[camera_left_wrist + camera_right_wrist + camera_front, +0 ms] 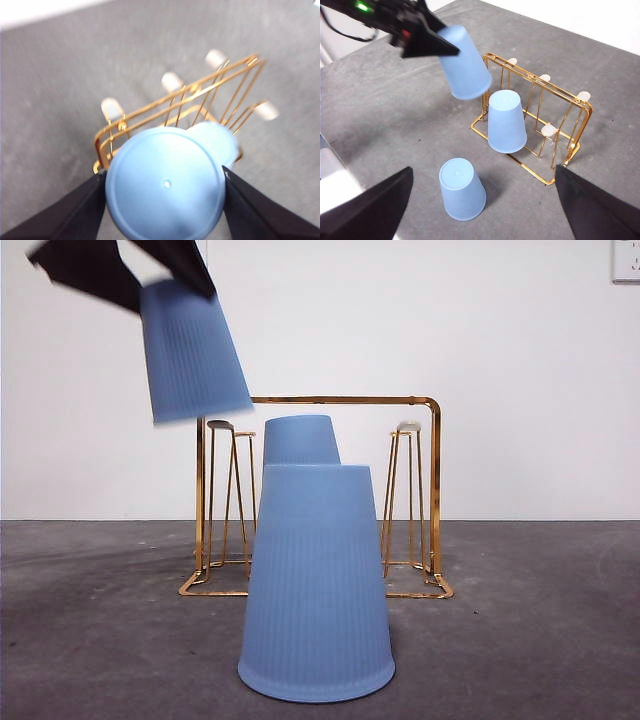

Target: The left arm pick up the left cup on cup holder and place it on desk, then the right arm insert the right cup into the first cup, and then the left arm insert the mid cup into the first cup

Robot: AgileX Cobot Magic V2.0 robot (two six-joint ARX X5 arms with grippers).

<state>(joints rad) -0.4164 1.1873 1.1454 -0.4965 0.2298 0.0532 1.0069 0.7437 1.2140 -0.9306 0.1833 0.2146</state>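
We see left gripper [165, 186] fingers clamped on blue cup [192, 352], tilted in air above cup holder [318, 498]; second cup [506, 121] on rack; third cup [316, 585] upside-down on worktop [540, 640]; right gripper [480, 200] fingers spread, empty.

In the front view the left claw [150, 275] is cut off by the top edge and smeared by motion, as is the raised cup [193, 355] it holds. The near cup [316, 585] on the tabletop [540, 640] hides the lower part of the middle cup [300, 440] and the centre of the rack [420, 500]. In the left wrist view the background is blurred; the held cup's [165, 182] base covers the rack's [185, 105] near end and most of a 2nd cup [220, 142]. The right claw [480, 210] shows only as 2 dark tips cut off at the bottom corners.
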